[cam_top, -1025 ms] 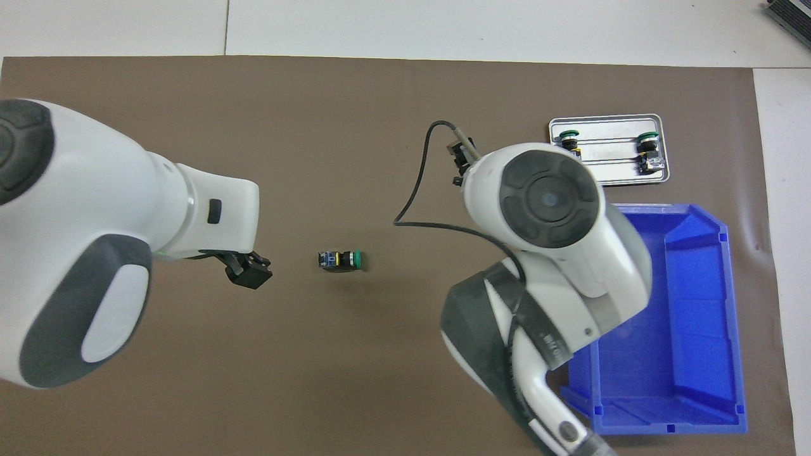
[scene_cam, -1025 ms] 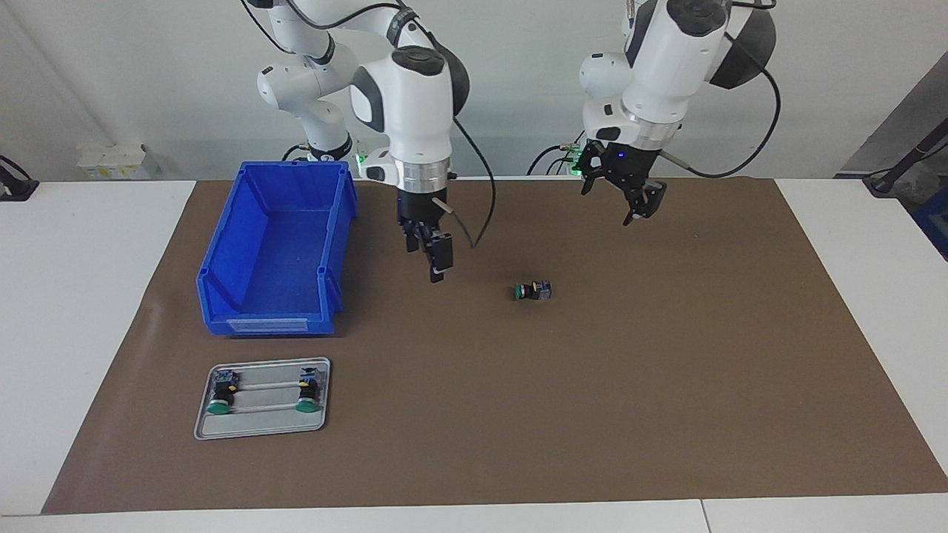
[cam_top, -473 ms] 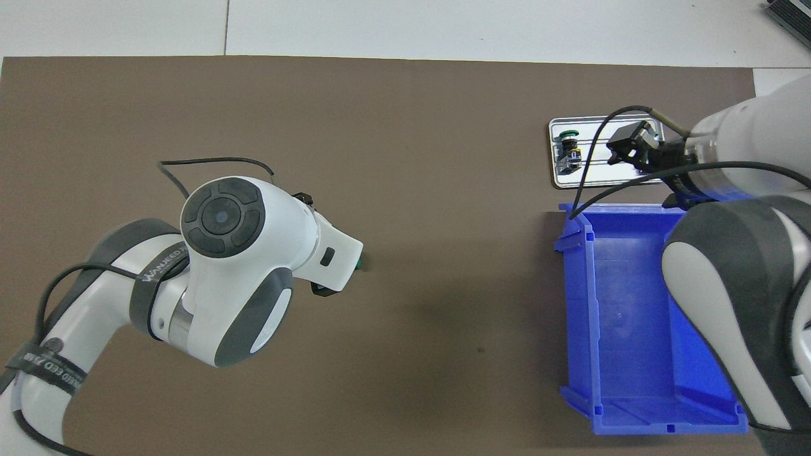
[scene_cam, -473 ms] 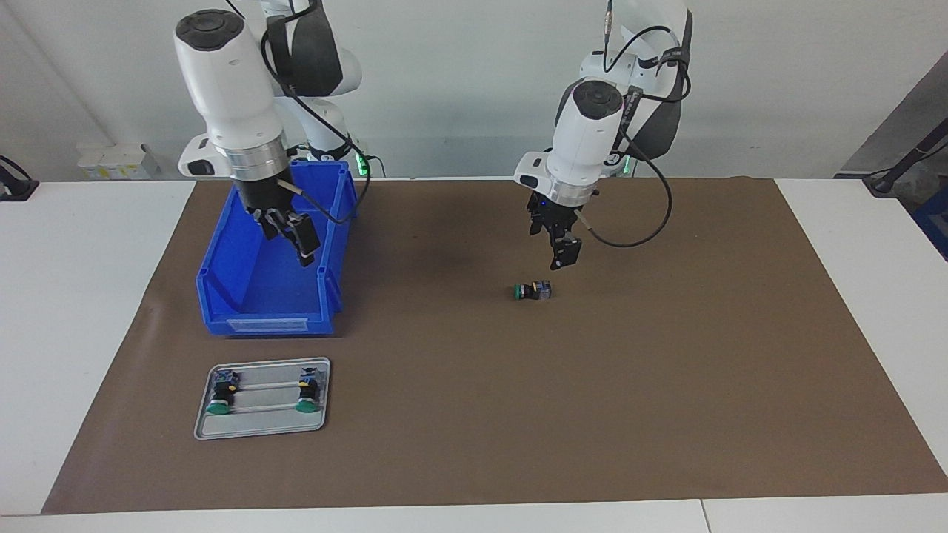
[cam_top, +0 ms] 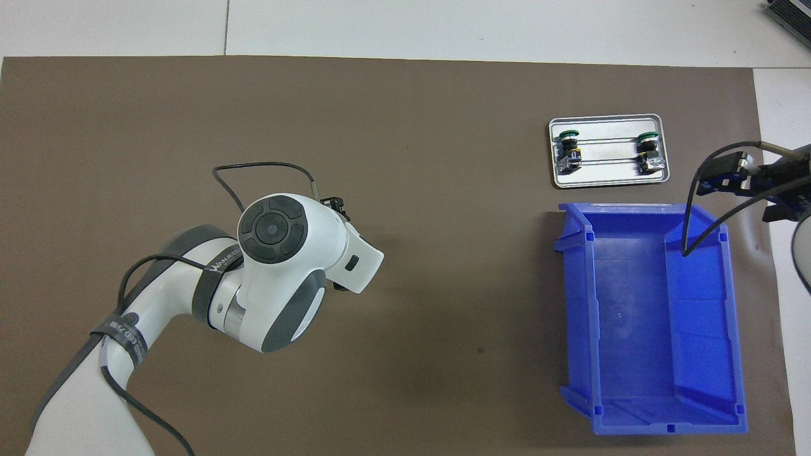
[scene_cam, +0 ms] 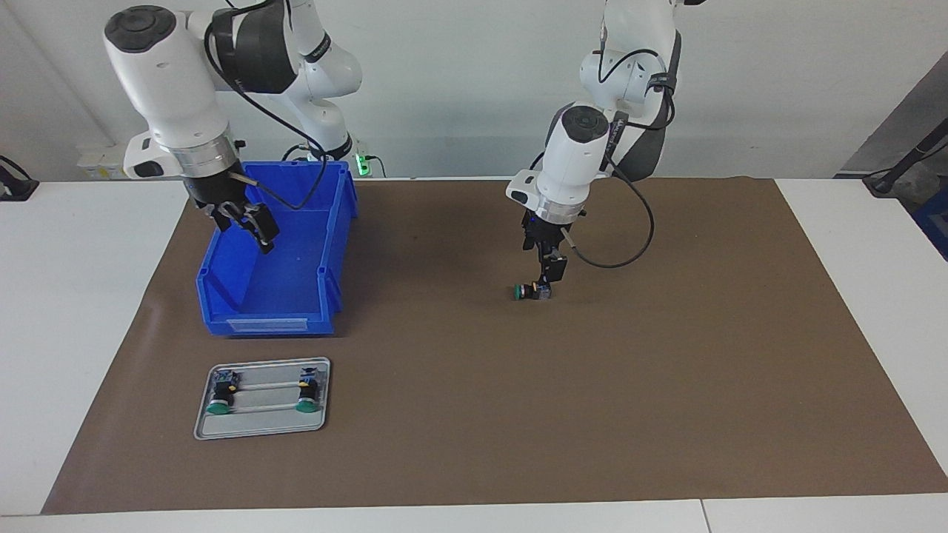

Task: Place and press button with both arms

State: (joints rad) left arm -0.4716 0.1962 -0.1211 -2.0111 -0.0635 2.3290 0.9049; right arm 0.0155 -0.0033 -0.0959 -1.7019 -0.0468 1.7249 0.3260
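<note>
One button (scene_cam: 530, 291) lies on its side on the brown mat (scene_cam: 592, 407), green cap toward the right arm's end of the table. My left gripper (scene_cam: 546, 283) points straight down and its tips are above the button's black body. The left arm's hand hides the button in the overhead view. My right gripper (scene_cam: 264, 238) hangs in the air over the blue bin's wall at the right arm's end, and also shows in the overhead view (cam_top: 723, 180). Two more buttons (scene_cam: 220, 394) (scene_cam: 306, 392) lie on a small metal tray (scene_cam: 263, 426).
The blue bin (scene_cam: 263, 323) stands on the mat toward the right arm's end, open and holding nothing (cam_top: 573, 304). The metal tray (cam_top: 608, 180) lies just farther from the robots than the bin. White table surrounds the mat.
My left gripper has come down toward the button. My right arm has swung farther toward its own end of the table, across the bin.
</note>
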